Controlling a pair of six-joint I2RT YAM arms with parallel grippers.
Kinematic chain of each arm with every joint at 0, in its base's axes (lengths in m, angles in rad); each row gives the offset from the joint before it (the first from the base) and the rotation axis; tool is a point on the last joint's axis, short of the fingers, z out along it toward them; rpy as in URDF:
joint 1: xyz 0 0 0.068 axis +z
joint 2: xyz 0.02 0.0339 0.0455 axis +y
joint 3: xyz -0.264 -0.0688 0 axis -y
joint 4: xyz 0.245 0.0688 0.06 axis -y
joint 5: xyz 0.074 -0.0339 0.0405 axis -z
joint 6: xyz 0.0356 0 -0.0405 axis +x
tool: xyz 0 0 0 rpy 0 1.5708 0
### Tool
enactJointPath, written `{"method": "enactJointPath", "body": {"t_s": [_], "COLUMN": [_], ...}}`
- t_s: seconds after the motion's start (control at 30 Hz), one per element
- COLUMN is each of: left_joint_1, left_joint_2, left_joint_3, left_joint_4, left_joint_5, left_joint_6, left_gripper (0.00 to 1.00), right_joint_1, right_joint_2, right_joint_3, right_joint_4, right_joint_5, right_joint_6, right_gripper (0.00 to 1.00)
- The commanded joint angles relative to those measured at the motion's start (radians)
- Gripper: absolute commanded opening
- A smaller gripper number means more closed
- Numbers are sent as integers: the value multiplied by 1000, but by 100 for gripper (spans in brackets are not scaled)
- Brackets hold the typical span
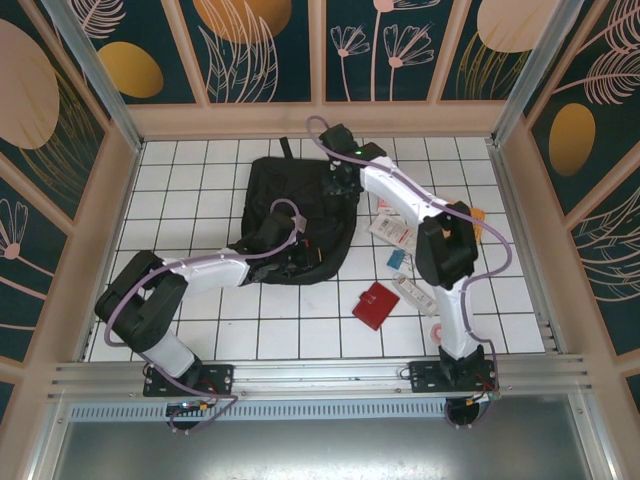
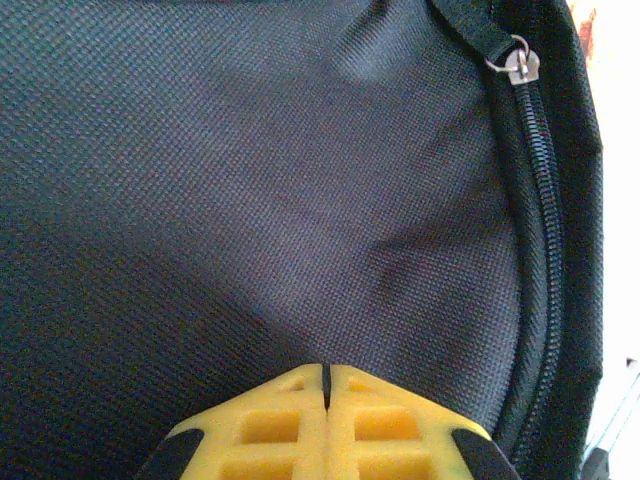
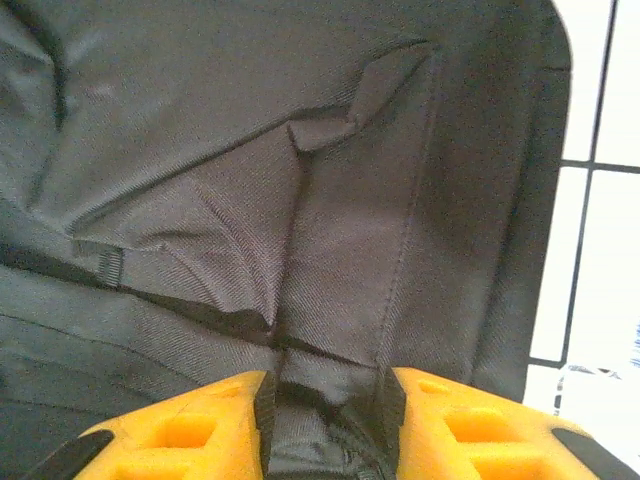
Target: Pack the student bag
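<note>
Two grippers are set on the bag (image 1: 285,190), which is laid at the table's (image 1: 180,180) far middle. Its long axis is run from the far edge toward the near edge, loop end farthest.

The left gripper (image 2: 327,372) is seen clenched, with nothing between its fingers, and is held low over the fabric at the bag's near end. The zipper pull (image 2: 521,66) is seen ahead and to its right.

The right gripper (image 3: 328,385) is found at the bag's far right corner, with its jaws open over a fold of fabric. Lifting that fold is judged the step in hand, so that an opening can be made.

The red wallet (image 1: 376,305) and the packets (image 1: 392,230) are spread just right of the bag, nearer the right arm. Bare tiles are left open toward the table's left and near edges.
</note>
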Motion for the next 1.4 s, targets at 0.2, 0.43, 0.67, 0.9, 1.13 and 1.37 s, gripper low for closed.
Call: {"method": "enactJointPath", "body": {"t_s": [0.2,0.43,0.67,0.9,1.13,1.37], "left_joint_1": [2,3,3,2,2,2], "left_joint_2": [-68,-54,-54,-54,-57,-80], "left_joint_3": [-39,-33,-33,-31,-33,-30], "left_joint_4": [-37,-18,-21,-20,-15,-33], "left_joint_5": [-121,-130,-139,-148,-155,-182], "left_joint_6": [26,20,25,23,14,11], "left_gripper": [9,11,12,12,12,12], "right_joint_1": [106,148,148,135,129,128], "right_joint_2": [66,75,73,71,64,-70], "right_joint_3": [69,50,-44,-108,-115,-152], "right_joint_4": [-215,-313,-320,-259,-198,-114], "right_joint_5": [127,262,292,221,216,239], "right_joint_6": [-35,-25,-18,-33,-36,-22], "right_gripper": [41,45,48,44,14,0]}}
